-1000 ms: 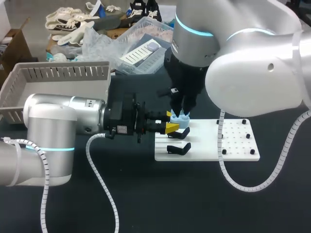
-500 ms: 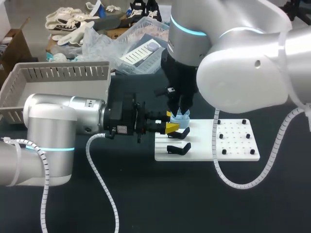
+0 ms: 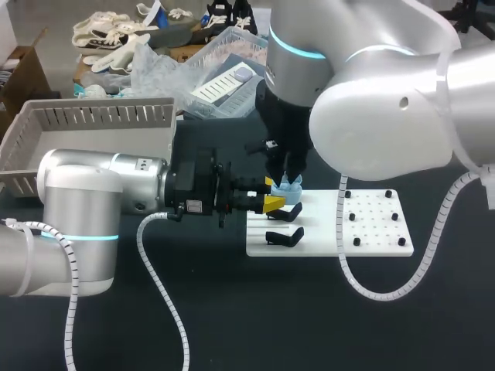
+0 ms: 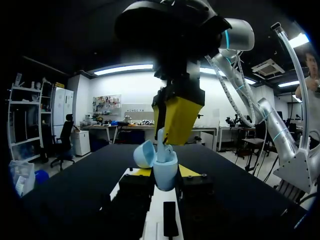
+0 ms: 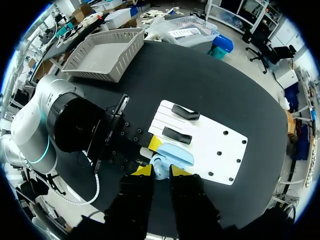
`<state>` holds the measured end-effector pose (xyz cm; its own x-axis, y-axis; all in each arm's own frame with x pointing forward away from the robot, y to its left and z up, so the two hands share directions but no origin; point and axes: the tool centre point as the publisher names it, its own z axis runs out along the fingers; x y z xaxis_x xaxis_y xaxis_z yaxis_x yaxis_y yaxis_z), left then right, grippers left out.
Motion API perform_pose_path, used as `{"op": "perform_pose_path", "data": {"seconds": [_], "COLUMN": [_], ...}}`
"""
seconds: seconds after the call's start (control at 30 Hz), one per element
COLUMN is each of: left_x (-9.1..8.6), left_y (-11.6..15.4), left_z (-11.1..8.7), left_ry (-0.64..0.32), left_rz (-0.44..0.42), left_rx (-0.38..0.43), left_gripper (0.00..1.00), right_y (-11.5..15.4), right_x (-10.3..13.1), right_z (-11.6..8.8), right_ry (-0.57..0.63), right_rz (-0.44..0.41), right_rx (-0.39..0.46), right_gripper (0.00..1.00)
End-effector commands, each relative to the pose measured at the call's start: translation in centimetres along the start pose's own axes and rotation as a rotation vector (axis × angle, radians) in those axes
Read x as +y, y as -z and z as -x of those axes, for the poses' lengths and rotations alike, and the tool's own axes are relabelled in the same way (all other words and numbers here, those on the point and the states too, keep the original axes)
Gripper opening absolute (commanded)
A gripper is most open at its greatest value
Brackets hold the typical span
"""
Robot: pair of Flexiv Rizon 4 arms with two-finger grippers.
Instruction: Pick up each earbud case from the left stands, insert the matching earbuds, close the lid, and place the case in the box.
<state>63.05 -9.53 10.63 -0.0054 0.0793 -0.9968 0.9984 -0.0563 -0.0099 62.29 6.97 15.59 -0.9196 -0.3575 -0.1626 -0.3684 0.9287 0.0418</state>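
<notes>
A light-blue earbud case [image 4: 165, 172] stands upright with its lid [image 4: 145, 154] swung open. My left gripper [image 3: 272, 202] is shut on the case from both sides, over the left edge of the white board [image 3: 371, 232]. My right gripper [image 4: 177, 117] comes straight down from above the case and is shut on a small pale earbud [image 4: 161, 137], whose lower end sits at the case's open mouth. In the right wrist view the earbud [image 5: 159, 170] shows between the yellow tips of my right gripper [image 5: 160, 172], right over the case [image 5: 174, 152].
Two black stands [image 3: 285, 236] lie on the board's left part, and several black pegs [image 3: 390, 218] dot its right part. A grey slatted box [image 3: 93, 127] stands at the back left. A clear plastic bin and bags [image 3: 224, 77] lie behind it.
My right arm's upper body has swung a little to the left, while its gripper stays over the case. The left arm has not moved.
</notes>
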Motion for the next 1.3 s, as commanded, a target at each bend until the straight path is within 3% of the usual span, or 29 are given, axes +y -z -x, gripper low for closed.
{"op": "perform_pose_path", "data": {"seconds": [0.03,0.6,0.63,0.67,0.7,1.0,1.07,1.13,1.23,1.3], "left_x": [0.0,0.0,0.0,0.0,0.0,0.0,0.0,0.0,0.0,0.0], "left_y": [0.0,0.0,0.0,0.0,0.0,0.0,0.0,0.0,0.0,0.0], "left_z": [0.0,0.0,0.0,0.0,0.0,0.0,0.0,0.0,0.0,0.0], "left_ry": [0.0,0.0,0.0,0.0,0.0,0.0,0.0,0.0,0.0,0.0], "left_rz": [0.002,0.002,0.002,0.002,0.002,0.002,0.002,0.002,0.002,0.002], "left_rx": [0.001,0.001,0.001,0.001,0.001,0.001,0.001,0.001,0.001,0.001], "left_gripper": [0.0,0.0,0.0,0.0,0.0,0.0,0.0,0.0,0.0,0.0], "right_y": [-0.3,-0.9,-1.0,-1.0,-1.0,0.1,1.2,1.9,2.4,2.4], "right_x": [0.0,0.0,0.0,0.1,0.2,0.8,0.8,0.5,-0.9,-1.9], "right_z": [0.2,0.2,0.2,0.2,0.2,-0.3,-0.7,-0.9,-0.8,-0.6], "right_ry": [-0.001,-0.009,-0.009,-0.012,-0.015,-0.009,-0.009,-0.021,-0.089,-0.132], "right_rz": [-0.002,-0.005,-0.005,-0.011,-0.012,-0.012,-0.008,-0.006,-0.017,-0.02], "right_rx": [0.005,0.024,0.026,0.025,0.024,-0.001,-0.023,-0.05,-0.082,-0.088], "right_gripper": [0.0,0.0,0.08,0.27,0.35,0.49,0.63,0.71,0.95,1.0]}}
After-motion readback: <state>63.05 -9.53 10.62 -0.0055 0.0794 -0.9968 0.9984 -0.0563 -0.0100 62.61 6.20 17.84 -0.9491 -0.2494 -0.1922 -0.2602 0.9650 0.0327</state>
